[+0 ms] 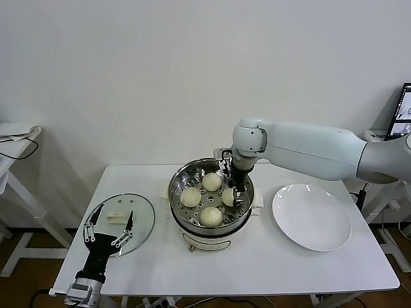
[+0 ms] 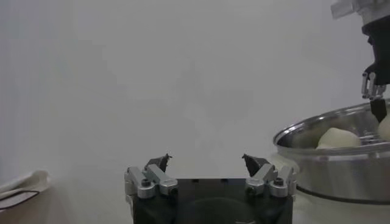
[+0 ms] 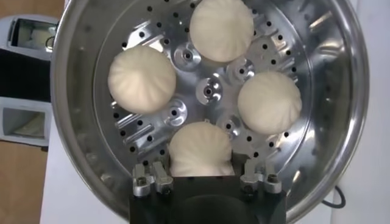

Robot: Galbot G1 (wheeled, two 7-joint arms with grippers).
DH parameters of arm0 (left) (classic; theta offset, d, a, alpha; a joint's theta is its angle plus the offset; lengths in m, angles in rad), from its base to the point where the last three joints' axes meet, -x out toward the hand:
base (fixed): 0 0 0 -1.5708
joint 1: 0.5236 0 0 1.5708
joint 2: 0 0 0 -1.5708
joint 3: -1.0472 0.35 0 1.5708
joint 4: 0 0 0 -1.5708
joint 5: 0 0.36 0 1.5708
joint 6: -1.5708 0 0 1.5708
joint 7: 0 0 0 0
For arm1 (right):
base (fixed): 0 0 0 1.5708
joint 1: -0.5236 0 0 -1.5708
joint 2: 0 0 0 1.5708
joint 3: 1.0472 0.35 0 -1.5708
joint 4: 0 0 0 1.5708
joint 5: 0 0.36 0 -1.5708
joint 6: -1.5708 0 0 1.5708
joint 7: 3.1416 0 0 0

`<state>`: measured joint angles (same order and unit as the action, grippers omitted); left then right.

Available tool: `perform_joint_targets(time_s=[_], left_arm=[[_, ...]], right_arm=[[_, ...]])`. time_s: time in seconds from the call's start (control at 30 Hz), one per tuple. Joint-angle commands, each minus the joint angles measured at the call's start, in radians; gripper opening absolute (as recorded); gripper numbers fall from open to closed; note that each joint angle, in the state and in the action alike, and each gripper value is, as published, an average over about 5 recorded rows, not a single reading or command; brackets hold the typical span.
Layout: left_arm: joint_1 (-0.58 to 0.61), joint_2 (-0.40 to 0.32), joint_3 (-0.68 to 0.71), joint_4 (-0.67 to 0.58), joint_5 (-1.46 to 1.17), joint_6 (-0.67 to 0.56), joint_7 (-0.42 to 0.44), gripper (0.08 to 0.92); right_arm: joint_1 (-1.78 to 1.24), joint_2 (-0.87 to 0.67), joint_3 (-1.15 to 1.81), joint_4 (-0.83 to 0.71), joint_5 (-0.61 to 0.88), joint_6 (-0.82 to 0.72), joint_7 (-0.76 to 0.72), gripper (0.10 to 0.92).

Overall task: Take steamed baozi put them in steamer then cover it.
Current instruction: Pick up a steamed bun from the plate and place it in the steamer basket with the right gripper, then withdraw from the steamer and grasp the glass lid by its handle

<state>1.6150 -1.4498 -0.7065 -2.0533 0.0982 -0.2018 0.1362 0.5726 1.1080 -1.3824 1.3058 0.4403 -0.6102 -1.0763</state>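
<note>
The steamer (image 1: pixel 177 186) stands mid-table with four steamed baozi on its perforated tray. Three lie free (image 1: pixel 212 181) (image 1: pixel 191 196) (image 1: pixel 210 216). My right gripper (image 1: pixel 232 192) reaches down into the pot and is shut on the fourth baozi (image 3: pixel 200 149), which rests on the tray (image 3: pixel 207 91) between the fingers; in the right wrist view the gripper (image 3: pixel 201 165) sits at the pot's near wall. The glass cover (image 1: pixel 142 224) lies flat on the table to the left of the steamer. My left gripper (image 1: pixel 114 212) hangs open over the cover's white handle (image 1: pixel 115 217), holding nothing (image 2: pixel 207 161).
A bare white plate (image 1: pixel 311 216) lies on the table right of the steamer. A laptop (image 1: pixel 403 112) stands off the table at far right and a white side table (image 1: pixel 13 138) at far left. The steamer (image 2: pixel 335 164) shows beside the left gripper.
</note>
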Motion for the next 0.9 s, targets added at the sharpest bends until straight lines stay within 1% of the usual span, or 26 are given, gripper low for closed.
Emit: perform_joint_targets(time_s=[0.03, 0.17, 0.23, 0.33, 0.47, 0.63, 0.7, 0.77, 0.9], left_arm=[[0.001, -0.001, -0.002, -0.001, 0.0, 0.001, 0.0, 0.823], [0.002, -0.003, -0.001, 0.0, 0.0, 0.001, -0.001, 0.823], [0.004, -0.004, -0.001, 0.0, 0.001, 0.001, -0.001, 0.823], [0.008, -0.004, 0.0, -0.006, 0.003, 0.002, -0.003, 0.823], [0.01, -0.006, 0.001, -0.016, 0.003, 0.008, -0.007, 0.823], [0.002, -0.009, 0.003, -0.018, -0.012, 0.026, -0.005, 0.823], [-0.004, -0.009, 0.001, -0.017, -0.035, 0.041, 0.002, 0.823], [-0.011, -0.009, -0.007, -0.016, -0.066, 0.061, 0.01, 0.823], [-0.027, -0.003, -0.02, -0.016, -0.142, 0.113, 0.011, 0.823]], right_arm=[[-0.009, 0.003, 0.011, -0.005, -0.005, 0.003, 0.001, 0.71], [0.001, -0.016, 0.038, 0.003, 0.011, 0.007, -0.002, 0.793], [0.018, -0.04, 0.057, 0.014, 0.024, 0.016, -0.015, 0.814], [0.056, -0.1, 0.096, 0.035, 0.059, 0.037, -0.047, 0.822], [0.099, -0.223, 0.163, 0.069, 0.123, 0.059, -0.081, 0.823], [0.027, -0.396, 0.319, 0.117, 0.123, 0.081, -0.08, 0.823], [-0.045, -0.461, 0.417, 0.137, 0.136, 0.102, -0.042, 0.823], [-0.125, -0.518, 0.519, 0.16, 0.166, 0.141, 0.038, 0.823], [-0.282, -0.637, 0.679, 0.227, 0.288, 0.295, 0.315, 0.823]])
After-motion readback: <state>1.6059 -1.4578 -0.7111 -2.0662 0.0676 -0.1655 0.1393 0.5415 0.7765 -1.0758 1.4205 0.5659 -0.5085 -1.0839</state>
